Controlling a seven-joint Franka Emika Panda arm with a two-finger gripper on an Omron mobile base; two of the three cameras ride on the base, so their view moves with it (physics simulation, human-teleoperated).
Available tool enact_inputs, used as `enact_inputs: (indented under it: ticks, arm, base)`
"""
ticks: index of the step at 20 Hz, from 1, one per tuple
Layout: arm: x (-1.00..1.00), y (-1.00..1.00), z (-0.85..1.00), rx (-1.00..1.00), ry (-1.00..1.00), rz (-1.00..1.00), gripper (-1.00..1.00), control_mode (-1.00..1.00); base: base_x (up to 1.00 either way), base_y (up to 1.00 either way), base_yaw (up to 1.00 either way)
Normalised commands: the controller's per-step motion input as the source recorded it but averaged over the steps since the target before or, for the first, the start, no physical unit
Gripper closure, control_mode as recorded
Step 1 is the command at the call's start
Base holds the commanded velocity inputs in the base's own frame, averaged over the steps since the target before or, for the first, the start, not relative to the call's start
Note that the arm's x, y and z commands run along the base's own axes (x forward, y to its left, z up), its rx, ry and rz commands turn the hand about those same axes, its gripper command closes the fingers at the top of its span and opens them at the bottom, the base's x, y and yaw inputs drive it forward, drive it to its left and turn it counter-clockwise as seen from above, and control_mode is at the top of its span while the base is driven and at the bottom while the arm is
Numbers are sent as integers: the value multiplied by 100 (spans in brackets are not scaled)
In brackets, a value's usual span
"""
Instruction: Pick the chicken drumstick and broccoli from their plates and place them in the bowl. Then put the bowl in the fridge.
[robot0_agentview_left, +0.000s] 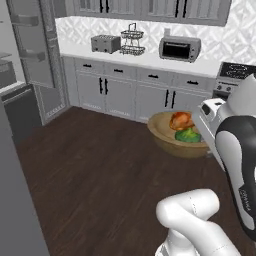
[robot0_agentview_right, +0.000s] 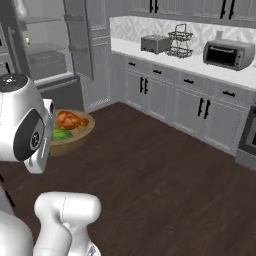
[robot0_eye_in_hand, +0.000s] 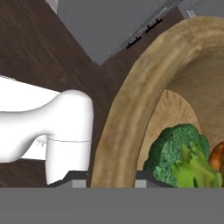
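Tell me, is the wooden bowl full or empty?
Not empty. The bowl has the chicken drumstick and the broccoli inside, side by side, with bare wood around them.

White glossy arm (robot0_agentview_left: 200, 220), rounded links, dark grey joint bands, small white txt on band.

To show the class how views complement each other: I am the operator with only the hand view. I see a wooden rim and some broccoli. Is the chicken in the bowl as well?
Observer: Yes. In the left base view the chicken drumstick lies in the bowl beside the broccoli.
Operator: Is the bowl on a counter?
Observer: No, it is carried in the air above the dark wood floor.
Operator: Is the fridge open?
Observer: Yes. The right base view shows the fridge interior with its shelves, its door swung open.
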Motion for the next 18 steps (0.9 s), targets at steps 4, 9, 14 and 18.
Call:
enact_inputs:
  ticks: [4,9,14,18]
  arm:
    - [0,0,0,0,0,0,100,100]
    - [0,0,0,0,0,0,100,100]
    - [0,0,0,0,0,0,100,100]
    - [0,0,0,0,0,0,100,100]
  base:
    - [100,-54,63]
    - [100,-51,67]
    - [100,-57,69]
    - [100,-86,53]
